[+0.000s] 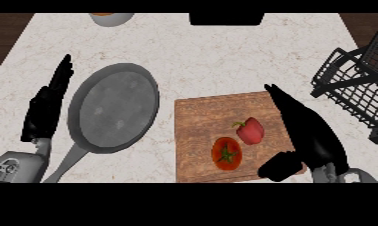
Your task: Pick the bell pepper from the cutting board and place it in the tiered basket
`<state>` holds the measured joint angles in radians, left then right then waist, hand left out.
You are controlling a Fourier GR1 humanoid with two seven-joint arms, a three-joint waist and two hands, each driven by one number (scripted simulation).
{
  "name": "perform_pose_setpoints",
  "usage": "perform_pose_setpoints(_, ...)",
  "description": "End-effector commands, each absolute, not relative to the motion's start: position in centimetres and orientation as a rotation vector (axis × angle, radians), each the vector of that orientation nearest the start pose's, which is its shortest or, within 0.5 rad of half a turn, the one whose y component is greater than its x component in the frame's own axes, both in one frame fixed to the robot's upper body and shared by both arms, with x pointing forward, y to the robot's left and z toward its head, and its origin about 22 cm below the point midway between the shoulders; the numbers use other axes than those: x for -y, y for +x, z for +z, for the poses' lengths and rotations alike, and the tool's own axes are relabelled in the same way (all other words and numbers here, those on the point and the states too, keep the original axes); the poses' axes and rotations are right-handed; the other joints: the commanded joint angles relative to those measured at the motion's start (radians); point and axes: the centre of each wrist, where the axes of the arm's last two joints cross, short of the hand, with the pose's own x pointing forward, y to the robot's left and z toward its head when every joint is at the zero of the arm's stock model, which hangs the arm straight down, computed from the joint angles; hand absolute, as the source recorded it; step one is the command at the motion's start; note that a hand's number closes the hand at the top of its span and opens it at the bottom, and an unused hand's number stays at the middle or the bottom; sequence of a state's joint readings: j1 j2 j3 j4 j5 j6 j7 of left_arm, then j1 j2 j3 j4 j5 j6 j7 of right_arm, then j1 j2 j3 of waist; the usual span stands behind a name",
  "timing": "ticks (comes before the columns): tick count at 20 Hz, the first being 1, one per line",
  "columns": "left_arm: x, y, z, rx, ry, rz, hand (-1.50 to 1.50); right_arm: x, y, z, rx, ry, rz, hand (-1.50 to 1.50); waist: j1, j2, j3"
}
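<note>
A red bell pepper (251, 130) lies on the wooden cutting board (203, 120), just above a red tomato (227, 153). My right hand (310, 132) hovers over the board's right edge, open, its fingers stretched toward the far side and its thumb near the board's lower right corner; the pepper sits just left of the palm, apart from it. The black wire tiered basket (347, 85) stands at the counter's right edge. My left hand (48, 105) rests open at the left, fingers pointing away.
A grey frying pan (114, 107) lies between my left hand and the board, its handle running to the lower left. An orange-filled bowl (111, 17) and a black object (227, 18) sit at the counter's far edge.
</note>
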<state>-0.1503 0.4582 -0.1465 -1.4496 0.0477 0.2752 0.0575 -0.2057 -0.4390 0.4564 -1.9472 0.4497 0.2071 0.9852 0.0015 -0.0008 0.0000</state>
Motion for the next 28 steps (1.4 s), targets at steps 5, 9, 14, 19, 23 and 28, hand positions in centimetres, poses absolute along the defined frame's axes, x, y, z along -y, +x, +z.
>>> perform_pose_setpoints(5, -30.0, 28.8, 3.4, 1.530, 0.441, -0.241, 0.00, 14.8, 23.0, 11.0, 0.994, -0.817, 0.990, -1.50, 0.000, 0.001, 0.000)
perform_pose_setpoints(9, -30.1, 28.0, 3.9, 1.529, 0.444, -0.229, 0.00, 16.7, 22.1, 10.1, 0.995, -0.830, 0.993, -1.50, 0.000, 0.000, 0.000)
perform_pose_setpoints(14, -29.6, 27.6, 3.0, 1.542, 0.427, -0.225, 0.00, 15.5, 19.8, 8.4, 1.010, -0.821, 1.000, -1.50, -0.003, 0.000, 0.000)
perform_pose_setpoints(19, -30.4, 27.3, 2.5, 1.537, 0.455, -0.234, 0.00, 16.2, 23.0, 9.6, 0.954, -0.810, 0.990, -1.50, 0.000, 0.001, 0.000)
perform_pose_setpoints(23, -28.7, 28.0, 4.7, 1.525, 0.436, -0.228, 0.00, 15.1, 21.9, 7.6, 0.934, -0.820, 0.998, -1.50, -0.001, 0.000, 0.000)
perform_pose_setpoints(28, -31.5, 27.7, 3.4, 1.550, 0.417, -0.226, 0.00, 14.4, 22.3, 4.8, 0.914, -0.814, 0.991, -1.50, 0.000, 0.001, 0.000)
